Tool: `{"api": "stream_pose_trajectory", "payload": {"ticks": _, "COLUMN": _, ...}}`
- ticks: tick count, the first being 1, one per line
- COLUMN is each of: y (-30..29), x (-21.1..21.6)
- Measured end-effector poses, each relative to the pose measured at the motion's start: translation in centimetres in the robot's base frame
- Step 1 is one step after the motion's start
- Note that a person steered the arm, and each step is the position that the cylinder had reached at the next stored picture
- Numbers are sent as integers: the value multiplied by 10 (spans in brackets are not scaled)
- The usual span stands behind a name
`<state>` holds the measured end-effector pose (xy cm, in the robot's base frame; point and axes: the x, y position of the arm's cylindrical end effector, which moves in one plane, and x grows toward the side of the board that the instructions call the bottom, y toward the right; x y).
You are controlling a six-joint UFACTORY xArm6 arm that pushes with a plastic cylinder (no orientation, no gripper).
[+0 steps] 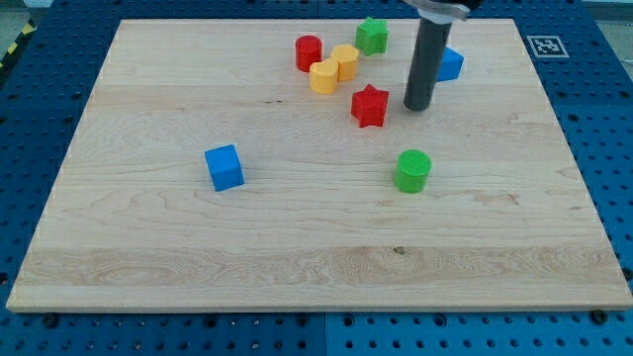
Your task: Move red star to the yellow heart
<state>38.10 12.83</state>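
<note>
The red star (370, 106) lies on the wooden board (148, 247) in the upper middle. Two yellow blocks touch each other just up and left of it. The nearer one (323, 76) looks like the heart, and the other (345, 61) looks like a hexagon. A small gap separates the star from the nearer yellow block. My tip (417, 107) rests on the board just to the right of the red star, a small gap away from it.
A red cylinder (309, 52) stands left of the yellow blocks. A green star (372, 36) is near the top edge. A blue block (451, 64) sits partly behind the rod. A green cylinder (411, 170) and a blue cube (225, 167) lie lower down.
</note>
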Motion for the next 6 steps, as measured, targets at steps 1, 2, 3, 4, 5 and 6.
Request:
{"api": "stream_pose_trajectory", "payload": {"ticks": 1, "y": 1, "x": 26}}
{"api": "stream_pose_trajectory", "payload": {"ticks": 2, "y": -6, "x": 26}}
{"api": "stream_pose_trajectory", "payload": {"ticks": 3, "y": -45, "x": 29}}
{"api": "stream_pose_trajectory", "payload": {"ticks": 4, "y": -47, "x": 28}}
{"api": "stream_pose_trajectory", "payload": {"ticks": 5, "y": -47, "x": 12}}
{"api": "stream_pose_trajectory", "payload": {"ticks": 6, "y": -59, "x": -17}}
